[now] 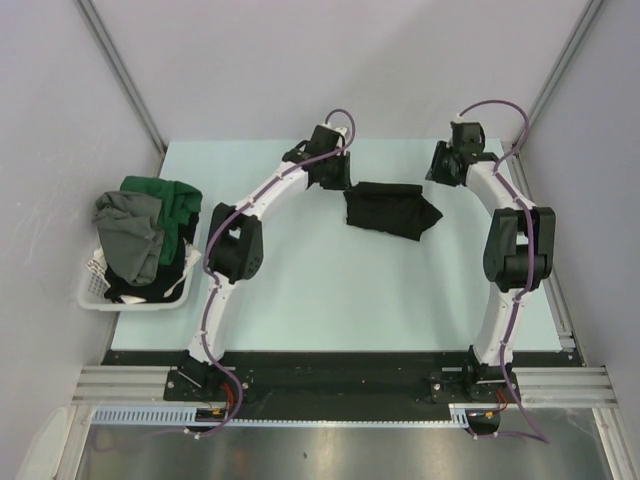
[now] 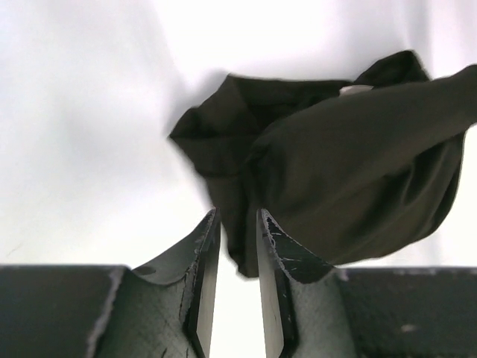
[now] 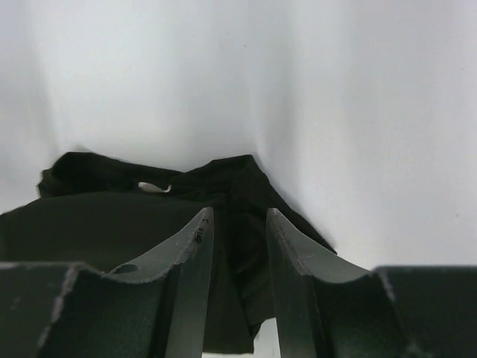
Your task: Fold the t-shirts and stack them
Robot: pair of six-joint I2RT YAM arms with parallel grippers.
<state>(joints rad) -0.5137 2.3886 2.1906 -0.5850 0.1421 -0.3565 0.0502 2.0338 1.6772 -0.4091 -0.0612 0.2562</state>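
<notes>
Now blk tee [image 1: 388,211] btwn L gripper [image 2: 235,218], R gripper [image 3: 239,214]; both ajar

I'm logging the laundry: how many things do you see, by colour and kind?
White slatted plastic basket: 1
Dark green cloth shirt in it: 1
Grey cloth shirt in it: 1
Black cloth in it: 1
Black cloth t-shirt folded outside it: 1
Total: 5 seen; the pile may hide more.

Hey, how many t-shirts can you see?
4: a black t-shirt on the table; a green t-shirt, grey t-shirt and another black t-shirt piled in the basket; more may be hidden.
</notes>
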